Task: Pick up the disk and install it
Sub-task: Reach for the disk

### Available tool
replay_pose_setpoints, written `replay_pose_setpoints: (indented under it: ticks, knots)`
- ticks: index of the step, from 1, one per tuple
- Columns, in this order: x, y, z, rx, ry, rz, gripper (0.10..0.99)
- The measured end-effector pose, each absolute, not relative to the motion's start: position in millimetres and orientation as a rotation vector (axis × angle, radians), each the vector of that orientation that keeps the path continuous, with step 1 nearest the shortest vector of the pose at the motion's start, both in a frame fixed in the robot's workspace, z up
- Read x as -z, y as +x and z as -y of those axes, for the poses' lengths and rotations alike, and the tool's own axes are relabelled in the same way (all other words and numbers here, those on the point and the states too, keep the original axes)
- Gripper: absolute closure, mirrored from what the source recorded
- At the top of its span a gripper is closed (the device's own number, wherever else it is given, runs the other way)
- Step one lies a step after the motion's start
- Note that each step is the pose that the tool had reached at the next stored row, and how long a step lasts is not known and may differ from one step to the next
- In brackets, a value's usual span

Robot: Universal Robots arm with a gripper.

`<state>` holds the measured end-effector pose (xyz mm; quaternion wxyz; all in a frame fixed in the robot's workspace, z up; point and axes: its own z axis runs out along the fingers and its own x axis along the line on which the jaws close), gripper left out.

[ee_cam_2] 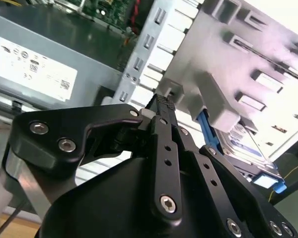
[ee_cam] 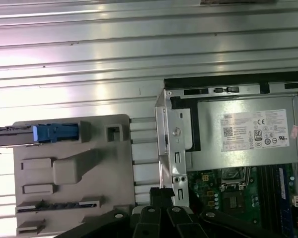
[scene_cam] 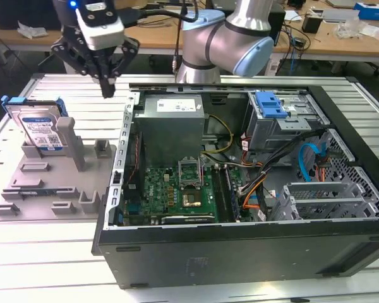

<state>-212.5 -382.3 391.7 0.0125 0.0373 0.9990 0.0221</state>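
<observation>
Jaws pressed together, empty, hanging over the surface (scene_cam: 50, 252) between the case (scene_cam: 240, 243) wall and the tray (scene_cam: 47, 189). Disk (scene_cam: 41, 129) stands on edge at the tray's back, toward the exterior view's left, well apart from the jaws. Judged to be the approach step, pickup not yet begun; a grasp would call for jaws spread and centred over the disk's top edge.

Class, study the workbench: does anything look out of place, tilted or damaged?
Nothing stands out. The disk stands on edge in the grey tray, the open computer case lies beside it, and the gripper hangs above them, holding nothing.
</observation>
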Motion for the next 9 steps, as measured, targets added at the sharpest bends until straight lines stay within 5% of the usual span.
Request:
replay_pose_setpoints:
  ticks: [9]
  knots:
    - [-391.3,-268.0,369.5,-0.069,0.117,-3.114,0.98]
